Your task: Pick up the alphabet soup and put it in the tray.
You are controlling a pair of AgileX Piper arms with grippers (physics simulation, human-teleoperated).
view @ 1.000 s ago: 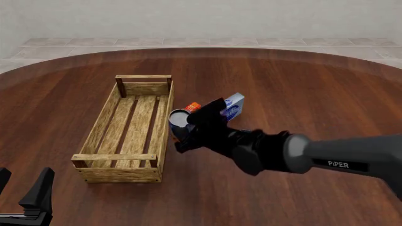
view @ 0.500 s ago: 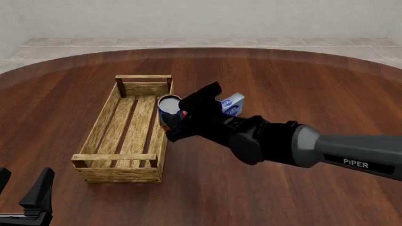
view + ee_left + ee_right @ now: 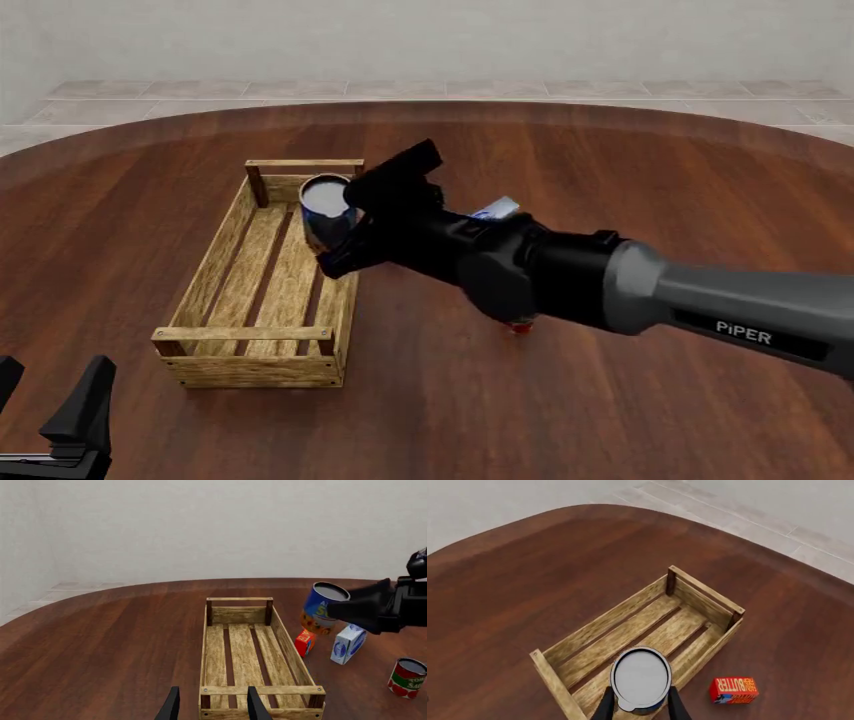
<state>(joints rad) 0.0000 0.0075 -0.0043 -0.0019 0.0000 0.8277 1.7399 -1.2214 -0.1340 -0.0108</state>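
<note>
The alphabet soup [image 3: 324, 205], a blue-labelled can with a silver-grey top, hangs in the air with my right gripper [image 3: 350, 225] shut on it. In the front view it is over the far right part of the tray [image 3: 214, 260], a long light-wood crate with a slatted bottom. The right wrist view looks down on the soup's lid [image 3: 640, 677] between the right gripper [image 3: 639, 706] fingers, above the tray's slats near one long rail [image 3: 607, 625]. The left wrist view shows the soup [image 3: 321, 607] above the tray's side rail [image 3: 208, 645]. My left gripper [image 3: 47, 395] stands open at the near left, holding nothing.
A small red butter box [image 3: 732, 690], a blue-and-white carton [image 3: 348, 644] and a red-and-green can [image 3: 406, 678] sit on the dark wood table to the tray's right. The right arm [image 3: 641, 295] stretches across from the right, hiding most of them in the front view.
My right gripper has lifted the soup and carried it left and away from me, from beside the tray's right rail to above the tray. The left arm has not moved.
</note>
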